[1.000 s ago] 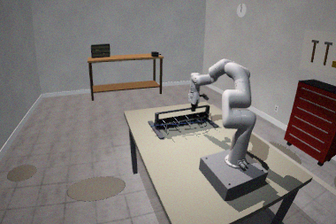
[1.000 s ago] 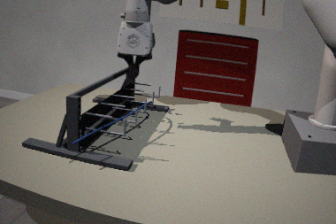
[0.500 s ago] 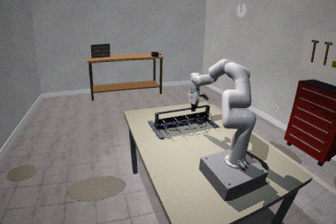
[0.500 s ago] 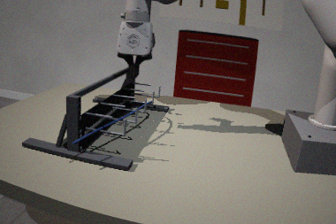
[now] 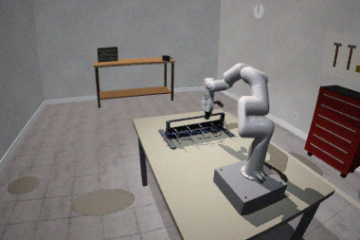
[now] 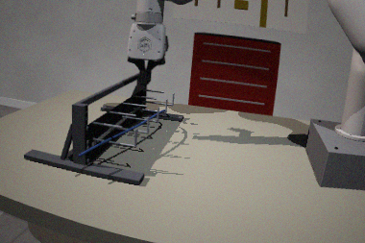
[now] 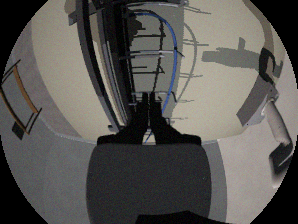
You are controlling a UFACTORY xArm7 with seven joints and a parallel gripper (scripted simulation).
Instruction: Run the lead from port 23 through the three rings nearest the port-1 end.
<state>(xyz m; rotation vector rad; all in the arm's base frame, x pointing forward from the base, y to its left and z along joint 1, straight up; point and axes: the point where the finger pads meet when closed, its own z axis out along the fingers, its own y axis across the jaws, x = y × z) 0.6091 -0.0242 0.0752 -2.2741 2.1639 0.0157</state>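
The dark rack (image 5: 170, 141) (image 6: 110, 173) stands on the table, with its rings (image 6: 135, 138) (image 7: 150, 52) sticking out from the front in a row. The blue lead (image 6: 120, 133) (image 7: 175, 50) runs lengthwise along the ring row and bows outward in the wrist view. At the near end in the exterior view it reaches the rack's upright. Which rings enclose it is too small to tell surely. My gripper (image 5: 207, 117) (image 6: 144, 80) (image 7: 149, 100) is shut, its fingertips together, above the far-end rings near the top rail. No lead shows between the fingers. The port plates are not readable.
The rack's top rail (image 5: 189, 119) runs close beside the gripper. The robot's grey base block (image 5: 249, 188) (image 6: 336, 160) stands on the table (image 5: 166, 173) in front of the rack. A red drawer cabinet (image 5: 333, 130) and a wooden bench (image 5: 137, 62) stand away from the table.
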